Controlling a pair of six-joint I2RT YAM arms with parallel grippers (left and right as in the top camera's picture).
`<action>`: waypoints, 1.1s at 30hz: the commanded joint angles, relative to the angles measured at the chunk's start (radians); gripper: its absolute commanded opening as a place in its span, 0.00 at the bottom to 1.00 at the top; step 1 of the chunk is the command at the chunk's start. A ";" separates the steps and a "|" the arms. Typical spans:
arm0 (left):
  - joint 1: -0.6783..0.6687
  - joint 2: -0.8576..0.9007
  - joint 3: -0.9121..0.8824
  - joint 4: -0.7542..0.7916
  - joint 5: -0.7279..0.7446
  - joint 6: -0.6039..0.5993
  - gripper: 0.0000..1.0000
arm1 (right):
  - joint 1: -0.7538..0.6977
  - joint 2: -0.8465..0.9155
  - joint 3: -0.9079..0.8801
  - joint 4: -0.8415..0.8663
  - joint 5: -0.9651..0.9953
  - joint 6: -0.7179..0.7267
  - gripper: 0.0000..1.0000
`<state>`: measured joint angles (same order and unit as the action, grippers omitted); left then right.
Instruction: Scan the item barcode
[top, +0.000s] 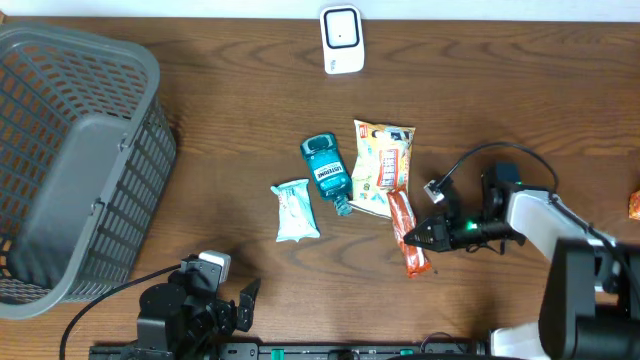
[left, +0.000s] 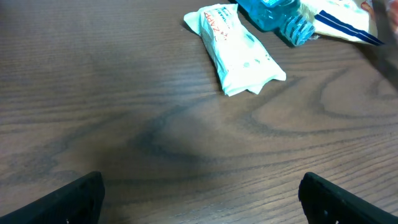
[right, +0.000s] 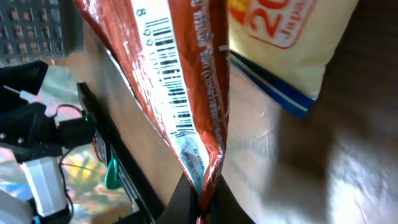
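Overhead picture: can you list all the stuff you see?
basket: 1, grey, left
scanner: 1, white, top middle
bottle: 1, teal, middle
wipes: 1, pale teal, left of bottle
snack bag: 1, yellow-white, right of bottle
packet: 1, red-orange, in right gripper
orange thing: 1, orange, right edge, cut off
table: 1, brown wood, under everything
left gripper: 1, black, bottom, open, empty
right gripper: 1, black, right, shut on packet

The table (top: 230, 130) under me is dark wood, smooth, with plain grain and a dull sheen. The red packet (right: 180, 81) is glossy, crinkled film with a printed barcode. The yellow bag (top: 382, 160) is shiny film too. The bottle (top: 325, 170) is clear teal plastic, the basket (top: 120, 45) matt grey plastic. My left gripper (left: 199, 199) has matt black fingers.
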<state>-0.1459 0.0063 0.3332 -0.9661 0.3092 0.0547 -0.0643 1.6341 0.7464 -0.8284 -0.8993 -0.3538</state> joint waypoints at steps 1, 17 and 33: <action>0.000 0.000 0.002 -0.014 0.005 -0.004 0.99 | -0.001 -0.161 0.069 -0.063 0.073 -0.014 0.01; 0.000 0.000 0.002 -0.014 0.005 -0.004 0.99 | 0.583 -0.932 0.076 0.033 0.589 0.325 0.01; 0.000 0.000 0.002 -0.014 0.005 -0.004 0.99 | 0.760 -0.445 0.077 0.412 1.465 0.386 0.01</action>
<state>-0.1459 0.0067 0.3332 -0.9665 0.3092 0.0517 0.6872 1.0836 0.8116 -0.4641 0.3000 0.0475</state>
